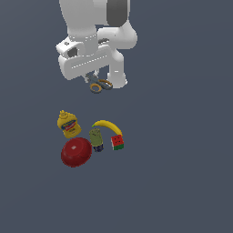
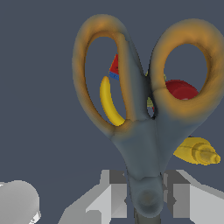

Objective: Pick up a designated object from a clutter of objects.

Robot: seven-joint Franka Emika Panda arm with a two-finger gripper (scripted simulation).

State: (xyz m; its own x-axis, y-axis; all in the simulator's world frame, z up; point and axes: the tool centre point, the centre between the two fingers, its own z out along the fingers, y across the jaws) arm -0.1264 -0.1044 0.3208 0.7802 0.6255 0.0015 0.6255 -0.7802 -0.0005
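Two views, each with its own record. Exterior view: the scissors [image 1: 100, 85] hang under the white gripper [image 1: 92, 77], raised well above the counter [image 1: 182, 173] and apart from the clutter; only the two orange ring handles and a little grey show there, the rest covered by the gripper body. Below, grouped close together on the counter: a yellow mustard bottle [image 1: 67, 124], a red bowl [image 1: 76, 152] just in front of it, a greenish can [image 1: 96, 139] upright beside the bowl, a yellow banana [image 1: 107, 126] arching behind the can, and a red-green-white cube [image 1: 118, 142] at the banana's end toward the exterior view's right. Wrist view: the scissors [image 2: 146, 113] fill the frame, the grey body clamped between the two grey fingers [image 2: 113, 192] of the gripper [image 2: 146, 194], ring handles pointing away from it; this clamping contact is not readable in the exterior view. Through and around the rings, fragments only: the banana [image 2: 109, 103] inside one ring, a corner of the cube [image 2: 114, 66] beside it, part of the bowl [image 2: 181, 89] inside the other ring, the mustard bottle [image 2: 197, 151] lying outside it. The can is almost wholly hidden behind the scissors here. The blade tips run off the frame edge and cannot be made out in either view.
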